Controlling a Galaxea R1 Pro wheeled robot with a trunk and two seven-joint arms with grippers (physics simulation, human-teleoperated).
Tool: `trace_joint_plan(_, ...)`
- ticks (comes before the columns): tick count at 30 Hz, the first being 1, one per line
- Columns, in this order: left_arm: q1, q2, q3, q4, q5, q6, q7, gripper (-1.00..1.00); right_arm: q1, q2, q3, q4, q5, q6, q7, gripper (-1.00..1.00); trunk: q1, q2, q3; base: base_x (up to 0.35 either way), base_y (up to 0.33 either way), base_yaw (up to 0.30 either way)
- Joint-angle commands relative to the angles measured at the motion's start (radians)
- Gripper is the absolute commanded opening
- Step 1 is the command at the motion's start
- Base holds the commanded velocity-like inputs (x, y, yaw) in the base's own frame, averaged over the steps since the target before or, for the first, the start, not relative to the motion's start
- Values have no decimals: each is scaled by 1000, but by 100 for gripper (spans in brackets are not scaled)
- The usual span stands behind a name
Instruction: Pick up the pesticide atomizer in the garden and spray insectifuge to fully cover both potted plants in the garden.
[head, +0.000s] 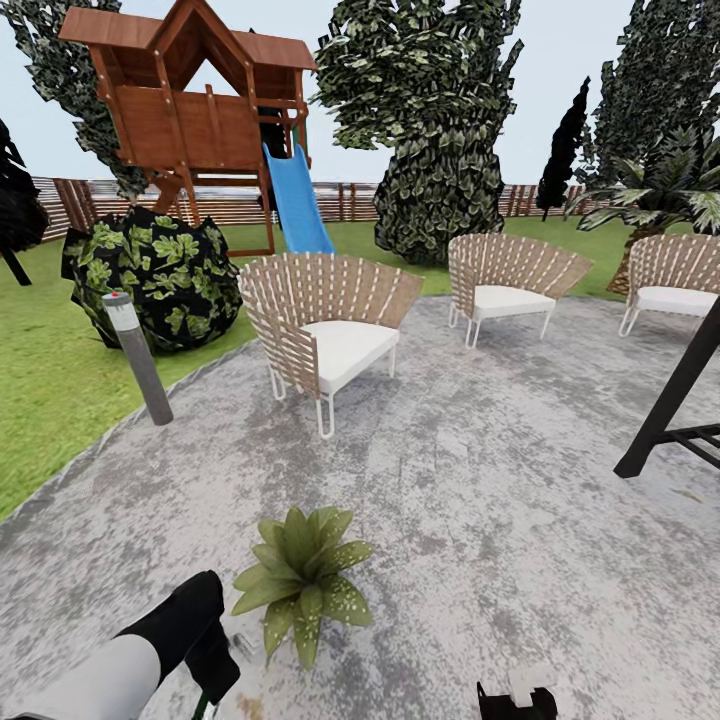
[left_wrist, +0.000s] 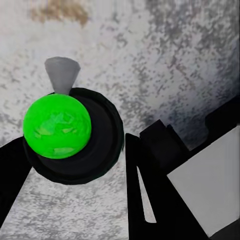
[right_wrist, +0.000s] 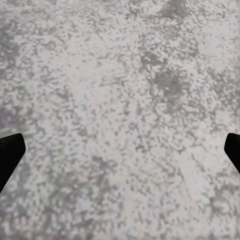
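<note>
While beside potted plant (head: 300, 578), left pincer (left_wrist: 75, 165) around atomizer (left_wrist: 57, 129).

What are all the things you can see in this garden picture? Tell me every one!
Potted plant: one, green spiky leaves, on the grey patio right in front.
Pesticide atomizer: one, bright green ball on a black round part with a grey nozzle, between the left tool's fingers.
Chairs: three, woven tan with white cushions, on the patio.
Bollard light: one, grey, at the patio's edge.
Round shrub: one, dark with green leaves, on the lawn.
Playhouse: one, brown wood, with a blue slide.
Trees: several, dark green, by the fence.
Black frame: one, far right.
Left tool: black, beside the plant.
Right tool: black, bottom edge, open.
</note>
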Motion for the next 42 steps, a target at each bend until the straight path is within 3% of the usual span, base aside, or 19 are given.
trace_joint_plan(1,0,6,-4,3,-11,-1,-5,-100,-1,0,-8,2,11,-3,-3,100,0,0,-1,0,0,0)
trace_joint_plan(4,31,35,-6,10,-12,-7,-4,-100,-1,0,-8,2,11,-3,-3,100,0,0,-1,0,0,0)
trace_joint_plan(7,43,33,-4,-1,-12,-54,-4,-100,-1,0,-8,3,11,-3,-3,100,0,0,-1,0,0,0)
trace_joint_plan(12,11,41,-7,-13,-11,-63,-32,-100,-1,0,-8,3,11,-3,-4,100,0,0,-1,0,0,0)
trace_joint_plan(15,-83,42,-14,-24,-22,-67,-161,-100,-1,0,-8,3,11,-3,-4,100,0,0,-1,0,0,0)
trace_joint_plan(19,-125,30,-20,-27,-27,-62,-228,-100,-1,0,-8,3,11,-3,-4,100,0,0,-1,0,0,0)
trace_joint_plan(24,-129,44,-35,-39,-42,-59,-232,-100,-1,0,-8,3,11,-3,-4,100,0,0,0,0,0,-104)
trace_joint_plan(28,-121,46,-29,-38,-151,-57,-234,-100,-1,0,-8,3,11,-3,-4,100,0,0,1,0,22,-247)
trace_joint_plan(29,-118,45,-28,-38,-160,-57,-234,-100,-1,0,-8,3,11,-3,-4,100,0,0,1,0,151,-254)
trace_joint_plan(42,-115,40,-17,-38,-160,-54,-232,-100,-1,-1,-8,3,12,-3,-3,100,0,0,2,-25,285,-24)
